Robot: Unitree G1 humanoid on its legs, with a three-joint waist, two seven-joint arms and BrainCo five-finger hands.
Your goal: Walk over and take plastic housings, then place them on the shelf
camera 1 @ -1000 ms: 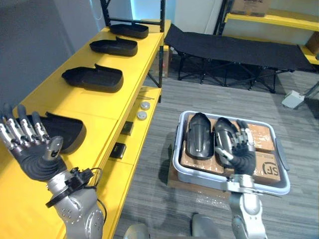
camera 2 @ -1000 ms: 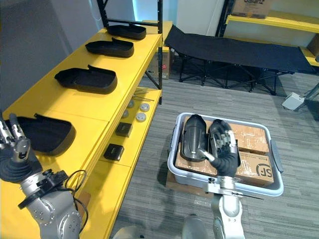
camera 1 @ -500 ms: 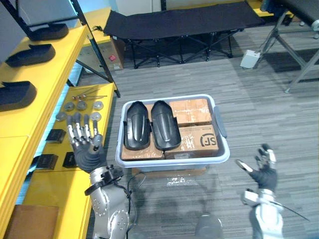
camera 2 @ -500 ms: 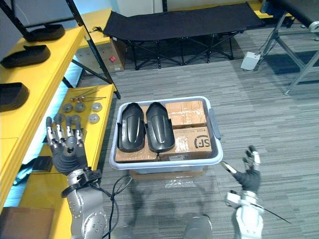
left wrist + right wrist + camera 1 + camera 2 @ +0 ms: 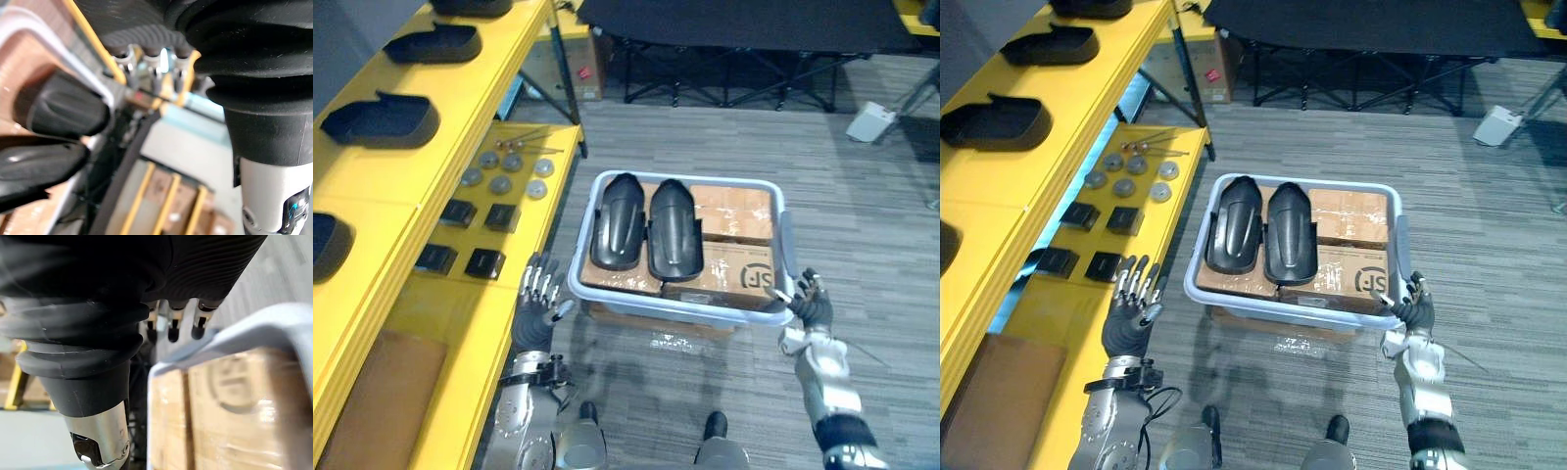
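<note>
Two black plastic housings (image 5: 617, 220) (image 5: 674, 230) lie side by side on cardboard boxes (image 5: 732, 213) in a light grey bin (image 5: 785, 245) on the floor. My left hand (image 5: 538, 308) is open, fingers straight, just off the bin's near left corner. In the left wrist view its fingers (image 5: 161, 54) point past the rim, with a housing (image 5: 58, 110) close by. My right hand (image 5: 811, 299) is open at the bin's near right corner, its fingers (image 5: 171, 328) close to the rim (image 5: 244, 333). Neither hand holds anything.
A yellow shelf (image 5: 372, 196) runs along the left with black housings (image 5: 382, 117) (image 5: 435, 41) on its top level. Its lower level carries round metal discs (image 5: 499, 166) and small black blocks (image 5: 470, 213). A black folding cot (image 5: 734, 20) stands behind the bin.
The camera has shifted, bringing more of the shelf into view. Both hands have come in toward the bin's near corners; the right hand, half a second ago well off to the side, is now at the rim.
</note>
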